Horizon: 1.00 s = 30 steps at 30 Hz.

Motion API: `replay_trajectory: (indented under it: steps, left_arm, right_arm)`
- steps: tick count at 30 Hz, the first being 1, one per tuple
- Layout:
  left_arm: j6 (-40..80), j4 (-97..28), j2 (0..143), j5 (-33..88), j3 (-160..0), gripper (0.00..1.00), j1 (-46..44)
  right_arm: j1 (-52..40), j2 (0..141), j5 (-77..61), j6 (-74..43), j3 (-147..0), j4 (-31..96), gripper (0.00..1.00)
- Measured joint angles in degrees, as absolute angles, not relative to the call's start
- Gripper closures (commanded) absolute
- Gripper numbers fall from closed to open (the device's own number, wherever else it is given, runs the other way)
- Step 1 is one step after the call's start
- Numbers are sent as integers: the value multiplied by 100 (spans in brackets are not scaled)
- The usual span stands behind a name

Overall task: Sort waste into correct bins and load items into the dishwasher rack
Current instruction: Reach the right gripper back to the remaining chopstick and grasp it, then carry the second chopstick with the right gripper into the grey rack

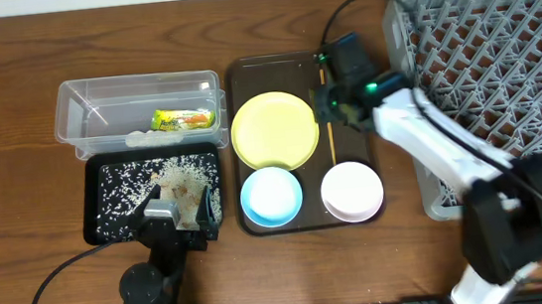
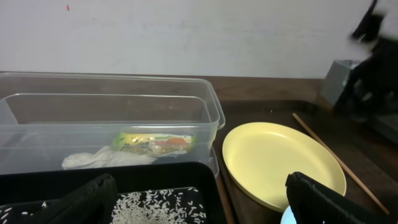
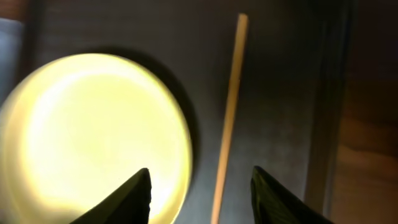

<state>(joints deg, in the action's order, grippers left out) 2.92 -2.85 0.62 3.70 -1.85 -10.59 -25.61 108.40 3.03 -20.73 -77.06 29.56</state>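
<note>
Wooden table [image 1: 9, 127], dark brown serving tray [image 3: 324, 124]: right gripper [image 3: 200, 169] is closing, about half open, over a thin wooden chopstick [image 3: 229, 112] lying between its jaws, yellow plate [image 3: 93, 137] just beside one finger; likely risk is an off-centre close rolling the stick away or nipping the plate rim.

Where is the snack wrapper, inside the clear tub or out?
Inside. The wrapper lies on the floor of the clear tub, beside the white scrap.

Dark brown serving tray [image 1: 244, 75] on the wooden table [image 1: 11, 147]; white wall [image 2: 186, 31] behind.
</note>
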Motion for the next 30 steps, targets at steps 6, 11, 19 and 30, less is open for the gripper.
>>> replay_trajectory:
  steps: [6, 11, 19, 30]
  left_arm:
    - [292, -285, 62, 370, -185, 11, -1059]
    - [292, -287, 62, 370, -185, 11, -1059]
    - [292, -285, 62, 370, -185, 11, -1059]
    - [292, -285, 62, 373, -185, 11, -1059]
  right_arm:
    - [-2486, 11673, 650, -2390, -7682, 2611, 63]
    - [-2482, 11843, 720, -2484, -7695, 2585, 89]
    - [-2416, 11636, 642, -2486, -7682, 3107, 99]
    - [-666, 8934, 558, -1339, -7644, 3402, 99]
